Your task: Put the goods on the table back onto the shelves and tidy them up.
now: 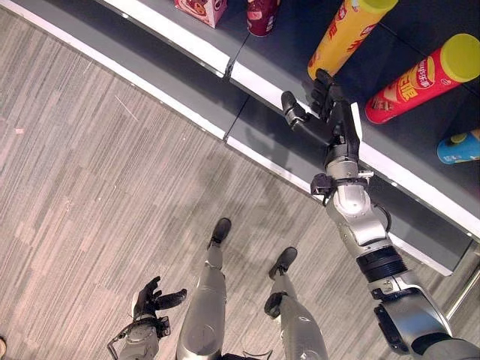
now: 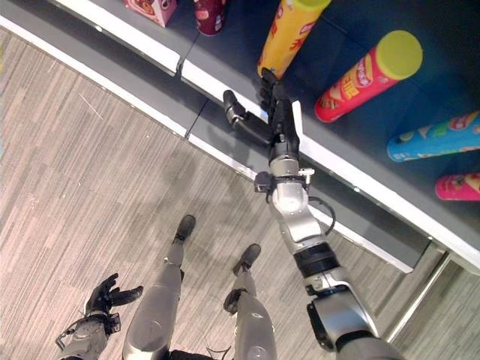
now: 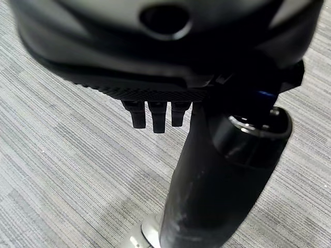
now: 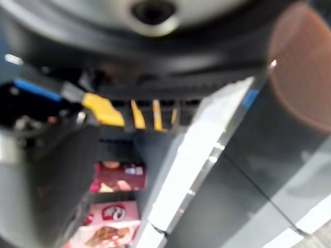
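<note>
The right hand (image 1: pixel 328 112) is reaching up to the shelf edge (image 1: pixel 259 86), its fingers lying fairly straight and its thumb standing out to the side. It is holding nothing. Its fingertips are resting at the base of the yellow can (image 1: pixel 346 34), which is standing on the shelf board just behind the white front strip; whether they are actually pressing on the can or stopping just short of it, I cannot tell.

The risk, as I judge it, is that a push from loose fingers low on a tall, narrow can is likely to tip it instead of sliding it. If it is toppling, it could roll into the red can (image 1: pixel 420 79) standing just beside it, or come forward off the shelf onto the floor (image 1: pixel 97 195). The hand is also sitting across the white strip, so it could be catching on that lip.

Further along the shelf, a blue can (image 2: pixel 435 136) and a pink can (image 2: pixel 457 185) are standing upright, and a dark red can (image 1: pixel 261 16) and a pink box (image 1: pixel 201 10) are standing on the other side.

The left hand (image 1: pixel 154 300) is hanging low over the floor, fingers loosely spread, empty.
</note>
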### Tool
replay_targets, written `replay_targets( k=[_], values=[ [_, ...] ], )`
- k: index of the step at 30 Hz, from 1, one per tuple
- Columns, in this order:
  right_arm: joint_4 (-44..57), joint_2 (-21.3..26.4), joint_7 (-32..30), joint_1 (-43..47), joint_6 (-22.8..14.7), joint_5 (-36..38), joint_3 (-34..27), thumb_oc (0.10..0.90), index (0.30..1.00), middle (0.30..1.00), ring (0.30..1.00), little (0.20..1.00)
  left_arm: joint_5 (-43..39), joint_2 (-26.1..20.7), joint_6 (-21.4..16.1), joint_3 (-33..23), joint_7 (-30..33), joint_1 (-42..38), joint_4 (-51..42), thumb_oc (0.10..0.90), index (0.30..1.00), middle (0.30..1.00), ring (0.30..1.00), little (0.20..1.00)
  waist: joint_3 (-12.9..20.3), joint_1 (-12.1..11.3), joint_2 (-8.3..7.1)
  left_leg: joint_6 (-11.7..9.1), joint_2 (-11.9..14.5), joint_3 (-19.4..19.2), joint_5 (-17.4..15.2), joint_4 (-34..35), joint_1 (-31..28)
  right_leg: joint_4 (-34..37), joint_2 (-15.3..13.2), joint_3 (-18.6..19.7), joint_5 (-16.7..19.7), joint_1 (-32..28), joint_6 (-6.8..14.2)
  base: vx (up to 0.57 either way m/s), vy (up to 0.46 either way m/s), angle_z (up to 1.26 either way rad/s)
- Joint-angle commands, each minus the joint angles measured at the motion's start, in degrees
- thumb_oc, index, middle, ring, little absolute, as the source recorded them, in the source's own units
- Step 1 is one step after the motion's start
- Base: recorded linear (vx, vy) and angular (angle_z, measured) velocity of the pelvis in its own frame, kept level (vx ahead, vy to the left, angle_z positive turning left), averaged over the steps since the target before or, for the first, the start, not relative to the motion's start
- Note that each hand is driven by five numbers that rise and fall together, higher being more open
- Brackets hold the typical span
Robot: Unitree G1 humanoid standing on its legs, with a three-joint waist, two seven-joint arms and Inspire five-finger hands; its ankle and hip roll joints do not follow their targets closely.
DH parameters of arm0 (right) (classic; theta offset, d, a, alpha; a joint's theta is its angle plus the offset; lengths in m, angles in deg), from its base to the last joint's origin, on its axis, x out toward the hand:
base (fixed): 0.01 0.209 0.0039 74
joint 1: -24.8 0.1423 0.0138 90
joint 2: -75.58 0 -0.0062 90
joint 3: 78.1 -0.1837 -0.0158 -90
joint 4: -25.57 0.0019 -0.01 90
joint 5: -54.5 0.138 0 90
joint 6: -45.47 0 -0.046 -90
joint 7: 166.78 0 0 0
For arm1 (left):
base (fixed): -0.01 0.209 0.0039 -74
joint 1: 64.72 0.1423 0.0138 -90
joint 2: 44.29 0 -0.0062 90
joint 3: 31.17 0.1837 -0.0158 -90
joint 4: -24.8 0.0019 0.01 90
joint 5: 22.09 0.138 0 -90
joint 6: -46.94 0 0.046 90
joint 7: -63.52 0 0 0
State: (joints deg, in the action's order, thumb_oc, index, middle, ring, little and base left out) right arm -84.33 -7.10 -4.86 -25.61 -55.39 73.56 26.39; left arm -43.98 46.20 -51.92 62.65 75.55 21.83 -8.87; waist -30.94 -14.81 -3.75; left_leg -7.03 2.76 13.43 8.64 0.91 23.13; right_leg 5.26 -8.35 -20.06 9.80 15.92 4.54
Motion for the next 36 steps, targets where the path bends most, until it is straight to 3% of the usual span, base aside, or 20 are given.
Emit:
replay_targets(
  k=[1, 21, 36],
  values=[
    [1.73, 3.07, -2.06, 3.86, -3.76, -2.18, -1.58, 0.800, 0.900, 0.900, 0.900, 0.900, 0.77, -3.65, -0.57, 0.95, 1.19, 1.84, 3.82, 0.800, 0.900, 0.900, 0.900, 0.900, 2.97, 0.79, 0.40, -0.32, 1.27, 1.09, -4.53, 1.33, -0.78, -5.35, -6.31, -1.50, -8.46, -5.04, 6.52, 0.00, 0.000, 0.00],
    [-2.93, 6.75, -4.71, 2.96, -2.98, -2.65, -5.50, 0.800, 0.900, 0.900, 0.900, 0.900, 1.37, -4.23, -0.17, 0.46, 0.99, 2.07, 6.00, 0.800, 0.900, 0.900, 0.900, 0.900, 3.15, 1.49, 0.49, -0.32, 1.28, 0.99, -4.66, 1.27, -0.81, -5.71, -6.35, -1.35, -8.86, -4.77, 6.39, 0.00, 0.000, 0.00],
    [-8.19, 6.92, -8.25, 4.54, -2.93, -2.41, -8.15, 0.800, 0.900, 0.900, 0.900, 0.900, 1.34, -4.44, -0.47, 0.67, 1.62, 2.09, 6.95, 0.800, 0.900, 0.900, 0.900, 0.900, 3.43, 1.71, 0.80, -0.23, 1.15, 0.78, -4.84, 1.29, -0.83, -5.55, -6.45, -1.32, -8.74, -4.72, 6.50, 0.00, 0.000, 0.00]
  ],
)
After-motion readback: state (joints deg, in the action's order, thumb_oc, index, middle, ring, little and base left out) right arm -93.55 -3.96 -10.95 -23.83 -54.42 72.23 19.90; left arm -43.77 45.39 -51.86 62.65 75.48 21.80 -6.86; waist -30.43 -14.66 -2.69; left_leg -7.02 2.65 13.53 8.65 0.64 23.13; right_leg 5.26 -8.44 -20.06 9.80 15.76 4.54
